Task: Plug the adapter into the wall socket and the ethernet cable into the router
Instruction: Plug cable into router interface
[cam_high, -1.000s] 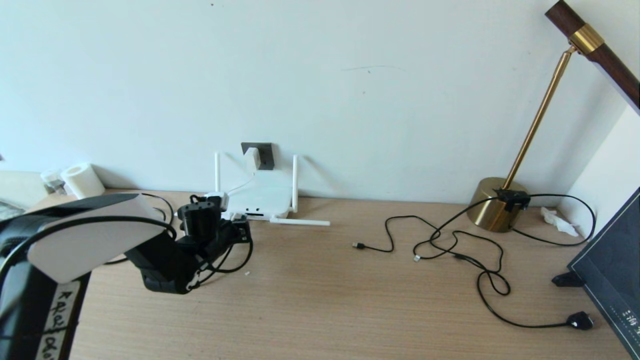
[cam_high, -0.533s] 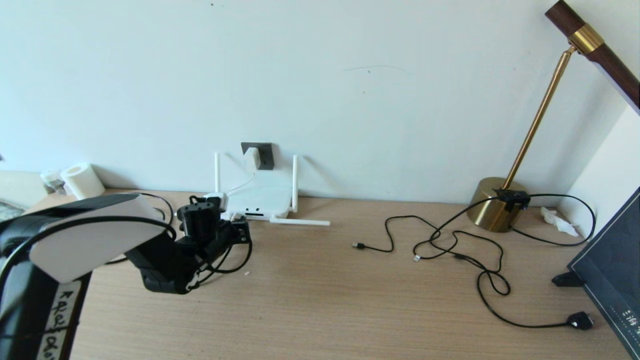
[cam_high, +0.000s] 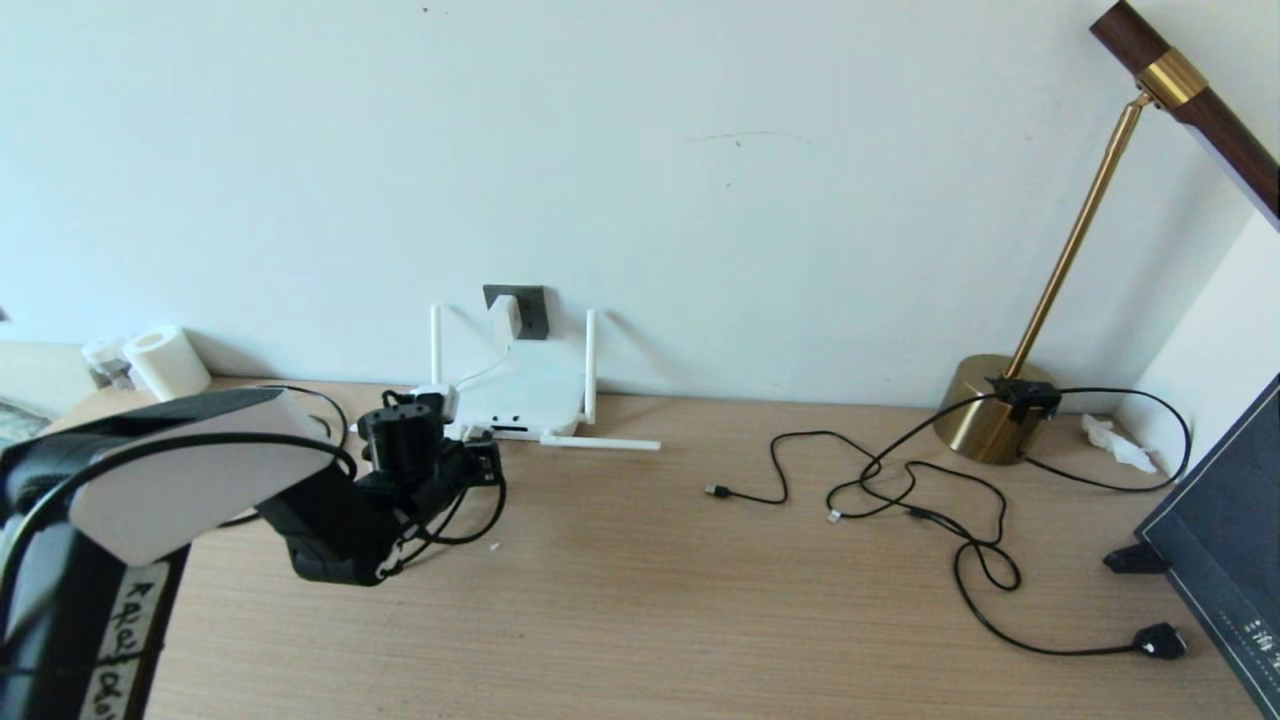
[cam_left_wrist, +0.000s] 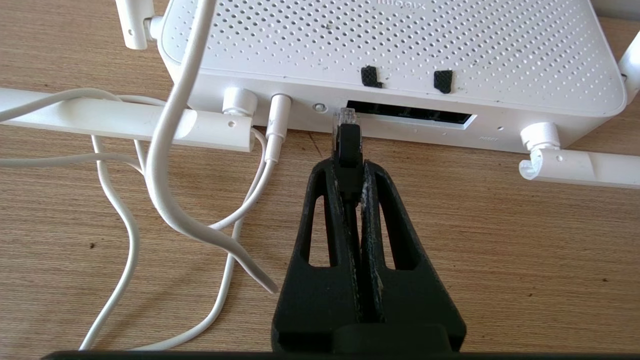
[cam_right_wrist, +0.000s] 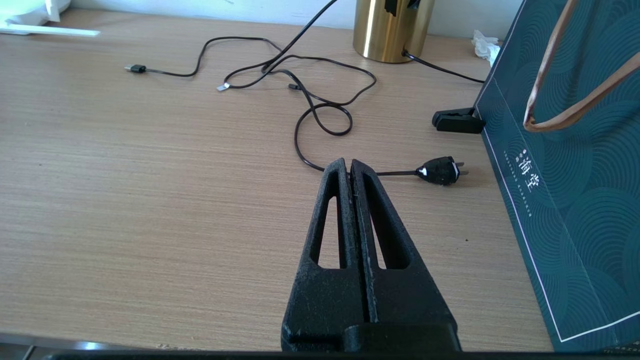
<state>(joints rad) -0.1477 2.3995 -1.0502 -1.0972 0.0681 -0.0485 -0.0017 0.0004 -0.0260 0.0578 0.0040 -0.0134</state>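
While the desk (cam_high: 700, 600) scene holds unchanged over the last second, the router (cam_high: 520, 395) lies at 12 o'clock of the left gripper (cam_left_wrist: 349, 167), which has crept slightly toward it. Its fingers are clamped on the ethernet cable (cam_left_wrist: 348, 145), clear tip just short of the port slot (cam_left_wrist: 410, 112): insertion is pending. The adapter (cam_high: 508, 316) already sits in the wall socket (cam_high: 520, 308). The right gripper (cam_right_wrist: 350, 167) is pressed closed, empty, idle.

Your left gripper (cam_high: 470, 455) creeps slightly toward 3 o'clock, carrying the ethernet cable (cam_left_wrist: 346, 145) plug closer to the router (cam_high: 520, 395); its arm shifts along too.
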